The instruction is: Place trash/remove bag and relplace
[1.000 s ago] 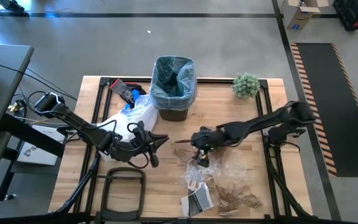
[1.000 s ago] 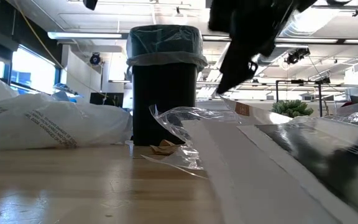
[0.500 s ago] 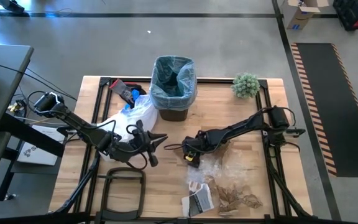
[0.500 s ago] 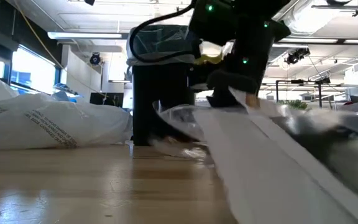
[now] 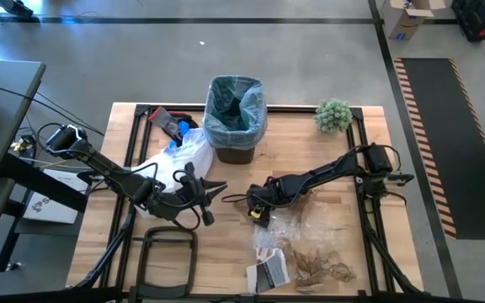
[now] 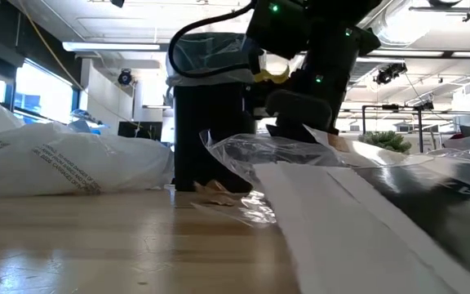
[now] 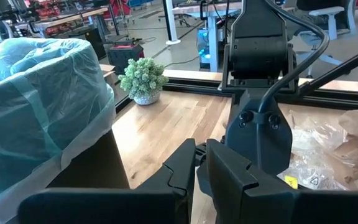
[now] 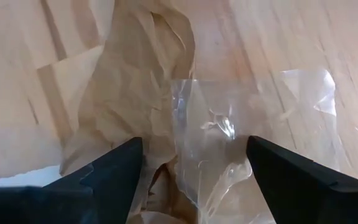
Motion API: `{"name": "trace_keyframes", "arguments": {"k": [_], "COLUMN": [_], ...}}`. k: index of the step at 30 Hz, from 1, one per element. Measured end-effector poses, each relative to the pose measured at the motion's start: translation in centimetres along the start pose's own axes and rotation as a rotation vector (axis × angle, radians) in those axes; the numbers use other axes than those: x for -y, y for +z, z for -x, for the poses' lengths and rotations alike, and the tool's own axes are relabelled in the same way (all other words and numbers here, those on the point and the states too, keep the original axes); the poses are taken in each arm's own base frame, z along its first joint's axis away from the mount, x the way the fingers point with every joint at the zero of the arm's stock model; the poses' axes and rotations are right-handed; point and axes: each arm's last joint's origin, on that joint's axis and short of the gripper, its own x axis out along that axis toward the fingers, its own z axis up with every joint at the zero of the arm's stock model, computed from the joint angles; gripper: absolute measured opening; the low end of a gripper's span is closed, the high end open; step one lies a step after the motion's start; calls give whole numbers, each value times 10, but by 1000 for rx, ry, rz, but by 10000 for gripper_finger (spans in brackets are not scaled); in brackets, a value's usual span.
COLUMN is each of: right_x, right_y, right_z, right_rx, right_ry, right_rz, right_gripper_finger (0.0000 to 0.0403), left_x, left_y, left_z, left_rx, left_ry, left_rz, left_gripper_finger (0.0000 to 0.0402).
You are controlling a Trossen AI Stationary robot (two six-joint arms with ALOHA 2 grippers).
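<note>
The bag (image 5: 236,101), a light-blue liner, lines the dark bin (image 5: 234,153) at the table's far middle. The trash lies near the right front: clear wrappers (image 5: 297,223), brown paper scraps (image 5: 320,269) and a black-and-white packet (image 5: 268,271). My right gripper (image 5: 257,209) is down at the litter's left end, open and pointing steeply down. Its fingers straddle a brown paper scrap (image 8: 135,93) and a clear wrapper (image 8: 229,137). My left gripper (image 5: 215,187) hovers shut, holding nothing, left of the right gripper. My right gripper comes from above with one finger (image 8: 114,168) over the brown scrap's edge and the other (image 8: 291,171) over the clear wrapper. Both pieces lie flat on the table. I cannot tell whether the fingertips touch them.
A whiter plastic bag (image 5: 179,156) lies left of the bin, with red and black items (image 5: 168,122) behind it. A small green plant (image 5: 333,115) stands at the far right. A black frame (image 5: 167,257) lies at the near left. Bare wood shows between bin and litter.
My right gripper has come down from above the table onto the left end of the litter, shifting slightly toward the table's left, and has then stayed there. In the low view the clear wrapper's edge has shifted a little.
</note>
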Motion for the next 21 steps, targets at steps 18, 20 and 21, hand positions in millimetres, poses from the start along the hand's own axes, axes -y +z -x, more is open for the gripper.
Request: {"name": "trace_keyframes", "arguments": {"k": [18,20,21], "right_x": [-15,-16,-17], "right_y": [34,38,39], "right_z": [31,35,37], "right_rx": [101,111,119], "right_ry": [-47,-45,-46], "right_rz": [124,133,136], "right_gripper_finger": [279,279,279], "left_x": [0,0,0], "left_y": [0,0,0], "left_z": [0,0,0], "left_rx": [0,0,0], "left_ry": [1,1,1], "left_rz": [0,1,1], "left_gripper_finger": [23,23,23]}}
